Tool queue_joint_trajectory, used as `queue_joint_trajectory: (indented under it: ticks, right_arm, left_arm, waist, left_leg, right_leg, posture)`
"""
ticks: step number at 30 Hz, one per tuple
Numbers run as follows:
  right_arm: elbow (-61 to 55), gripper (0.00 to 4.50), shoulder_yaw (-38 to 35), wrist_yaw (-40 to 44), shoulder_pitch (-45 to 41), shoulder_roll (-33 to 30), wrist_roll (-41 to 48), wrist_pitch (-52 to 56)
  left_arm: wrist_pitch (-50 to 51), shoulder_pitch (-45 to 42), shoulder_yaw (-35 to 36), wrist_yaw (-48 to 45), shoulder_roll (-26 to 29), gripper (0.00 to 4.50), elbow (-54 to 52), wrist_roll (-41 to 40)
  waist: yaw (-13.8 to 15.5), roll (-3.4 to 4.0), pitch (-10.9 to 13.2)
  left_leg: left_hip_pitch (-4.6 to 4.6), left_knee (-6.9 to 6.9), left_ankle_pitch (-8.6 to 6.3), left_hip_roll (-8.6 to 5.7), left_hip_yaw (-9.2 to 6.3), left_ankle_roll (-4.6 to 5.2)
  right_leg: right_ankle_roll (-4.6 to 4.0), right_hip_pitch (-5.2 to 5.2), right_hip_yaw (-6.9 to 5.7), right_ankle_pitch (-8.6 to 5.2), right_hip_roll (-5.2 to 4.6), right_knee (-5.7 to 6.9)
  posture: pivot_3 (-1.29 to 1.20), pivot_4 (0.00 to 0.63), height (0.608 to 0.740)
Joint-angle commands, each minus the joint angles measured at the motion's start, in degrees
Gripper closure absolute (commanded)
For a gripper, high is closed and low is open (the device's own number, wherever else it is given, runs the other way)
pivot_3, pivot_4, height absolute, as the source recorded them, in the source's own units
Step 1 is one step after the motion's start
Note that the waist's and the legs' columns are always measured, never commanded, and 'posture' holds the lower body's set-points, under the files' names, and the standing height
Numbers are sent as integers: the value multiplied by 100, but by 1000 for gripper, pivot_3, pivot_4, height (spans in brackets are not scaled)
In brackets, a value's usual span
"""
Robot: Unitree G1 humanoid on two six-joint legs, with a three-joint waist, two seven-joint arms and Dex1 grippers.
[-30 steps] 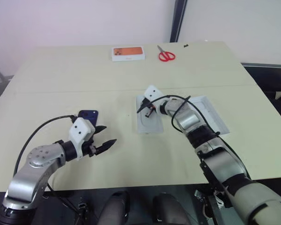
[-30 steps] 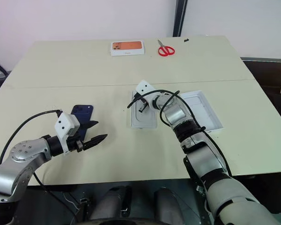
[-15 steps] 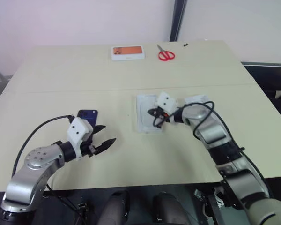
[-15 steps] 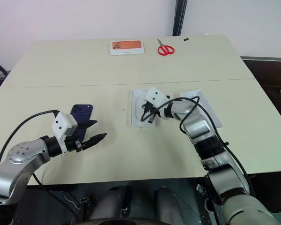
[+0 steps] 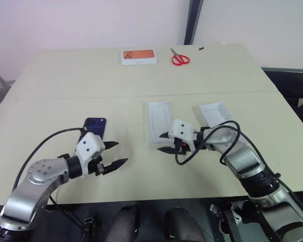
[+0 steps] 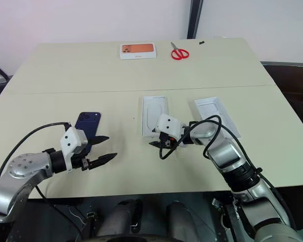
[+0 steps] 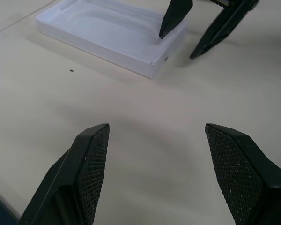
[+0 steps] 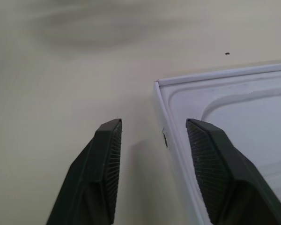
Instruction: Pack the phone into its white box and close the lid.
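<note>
pale cream worktop [image 5: 65, 80] is seen running back to a white wall, with a white box with an orange picture [image 5: 139, 56] and red scissors [image 5: 180, 59] lying well apart from the work at its far edge. near the middle the white box [image 5: 158, 122] is laid flat, its moulded inside facing up and nothing in it. just to its right the lid [image 5: 216, 114] is placed open side up. the phone [image 5: 94, 125] is left flat on the worktop to the left, well apart from the white box and partly hidden behind the left arm.

the left end effector [image 5: 115, 154] is held low over the bare surface near the phone, its fingers spread wide with nothing between them. the right end effector [image 5: 164, 142] is held at the near corner of the white box, its fingers parted and gripping nothing — one tip over the rim, one beside it, as the right wrist view shows.

packing is judged not yet begun: the phone has yet to be picked up. for that, the left end effector would need to be turned back toward the phone and closed across its thin edges — an awkward grasp on a slim, glossy thing lying flat.
</note>
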Motion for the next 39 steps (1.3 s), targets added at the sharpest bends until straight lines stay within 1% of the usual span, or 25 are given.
queue_joint_trajectory:
  ticks: [1, 2, 3, 5, 6, 15, 18, 21, 22, 24, 30, 32, 33, 36, 39]
  right_arm:
    - [-50, 2383, 20, 14, 26, -89, -88, -161]
    - [-49, 2650, 40, 33, 45, -115, -119, -198]
    - [-41, 3020, 56, 48, 56, -133, -147, -238]
    - [-42, 4047, 82, 65, 77, -162, -193, -300]
    - [-27, 4474, 113, 65, 86, -185, -248, -367]
    - [-257, 4474, 122, 184, 245, -252, -271, -740]
    - [-317, 4474, 21, 214, 225, -194, -120, -559]
    - [-324, 3606, -26, 132, 185, -188, -172, -568]
    - [-324, 3191, -28, 127, 185, -208, -196, -591]
    - [-352, 2172, -24, 143, 228, -255, -213, -601]
    - [-396, 2172, 57, 237, 392, -327, -213, -617]
    - [-321, 2702, 93, 206, 402, -302, -267, -625]
    - [-284, 3074, 123, 206, 411, -314, -317, -678]
    - [-296, 4478, 149, 237, 453, -341, -349, -759]
    - [-498, 4478, 156, 345, 524, -376, -281, -852]
  left_arm:
    - [-115, -10, 56, -4, 53, 1075, -203, -5]
    - [-116, -11, 60, 6, 47, 1075, -200, -1]
    - [-116, -21, 59, 14, 43, 1075, -190, 3]
    - [-118, -25, 64, 19, 41, 1075, -185, 3]
    - [-118, -28, 68, 21, 38, 1075, -179, 0]
    - [-127, -54, 148, 70, 13, 1075, -126, -31]
    - [-133, -60, 150, 74, 18, 1075, -106, -31]
    - [-124, -53, 149, 85, 15, 1075, -116, -44]
    - [-117, -54, 141, 91, 11, 1075, -124, -48]
    - [-111, -51, 128, 95, 10, 1075, -137, -56]
    - [-107, -47, 118, 107, 15, 1075, -143, -66]
    - [-106, -43, 118, 111, 17, 1075, -146, -64]
    - [-105, -45, 115, 113, 17, 1075, -145, -62]
    - [-101, -47, 118, 112, 23, 1075, -144, -62]
    - [-104, -35, 161, 90, 50, 1075, -129, -71]
  waist:
    - [1, 0, 0]
    - [-1, 0, 0]
    - [-1, 0, 0]
    - [-3, 0, 0]
    - [-3, 0, 0]
    - [-4, -2, -1]
    - [-5, -2, -1]
    - [-1, -2, -1]
    - [-1, -2, -1]
    - [-1, -2, -1]
    - [-2, -2, -1]
    - [-4, -2, -2]
    - [-4, -2, -2]
    - [-1, -1, -2]
    - [0, -2, -3]
  left_leg:
    - [0, 0, 0, 0, 0, 0]
    - [0, 0, 0, 0, 0, 0]
    - [0, 1, 0, 0, 0, 0]
    - [0, 1, 0, 0, 0, 0]
    - [1, 0, 0, 0, 0, 0]
    - [1, 2, 0, 0, 0, 0]
    - [1, 2, 0, 0, 0, 0]
    - [1, 2, 0, 0, 0, 0]
    - [1, 2, 0, 0, 0, 0]
    - [1, 3, 0, 0, 0, 0]
    - [1, 4, 0, 0, 0, 0]
    - [1, 4, 0, 0, 0, 0]
    - [1, 4, 0, 0, 0, 0]
    - [1, 4, 0, 0, 0, 0]
    - [2, 5, 0, 0, 0, 0]
  right_leg:
    - [0, 0, 0, 0, 0, 0]
    - [0, 0, 0, 0, 0, 0]
    - [0, 1, 1, 0, 0, 0]
    - [0, 1, 0, 0, 0, 0]
    - [0, 1, 0, 0, 0, 0]
    - [0, 3, -1, 0, 0, 0]
    - [0, 3, -1, 0, 0, 0]
    - [0, 3, -1, 0, 0, 0]
    - [0, 3, -1, 0, 0, 0]
    - [0, 3, -1, 0, 0, 0]
    - [0, 4, -1, 0, 0, 0]
    - [0, 3, 0, 0, 0, 0]
    - [0, 3, -1, 0, 1, 1]
    - [0, 3, -1, 0, 1, 1]
    - [0, 4, -1, 0, 1, 1]
  posture:
    - [0, 150, 740]
    - [0, 150, 740]
    - [0, 150, 740]
    - [0, 150, 740]
    - [0, 150, 740]
    - [0, 150, 740]
    - [0, 150, 740]
    - [0, 150, 740]
    - [0, 150, 740]
    - [0, 150, 740]
    - [0, 150, 740]
    - [0, 150, 740]
    - [0, 150, 740]
    - [0, 150, 740]
    - [0, 150, 740]
